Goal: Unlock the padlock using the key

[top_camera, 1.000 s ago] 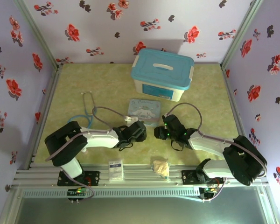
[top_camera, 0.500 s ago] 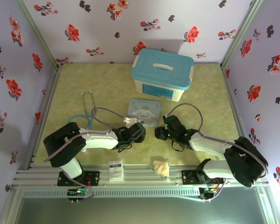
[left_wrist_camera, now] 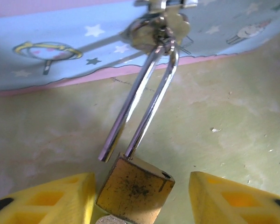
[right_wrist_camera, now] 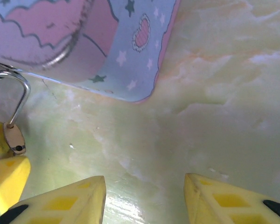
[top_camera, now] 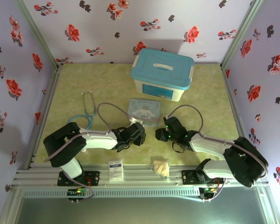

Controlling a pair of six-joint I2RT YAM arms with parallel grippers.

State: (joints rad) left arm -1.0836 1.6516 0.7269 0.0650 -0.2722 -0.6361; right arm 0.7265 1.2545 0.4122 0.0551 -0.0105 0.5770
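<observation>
Scuffed brass padlock (left_wrist_camera: 134,189), perhaps steel shackle (left_wrist_camera: 147,105)

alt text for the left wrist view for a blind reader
A small brass padlock lies on the green table between the open yellow fingers of the left gripper. Its silver shackle reaches up to the latch of a pale blue cartoon tin, one leg ending free outside the body.

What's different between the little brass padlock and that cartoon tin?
The padlock is far smaller than the tin. The padlock is plain scuffed brass with a silver shackle; the tin is pale blue with stars and a cartoon figure. Both look metal, and the shackle hooks through the tin's clasp.
</observation>
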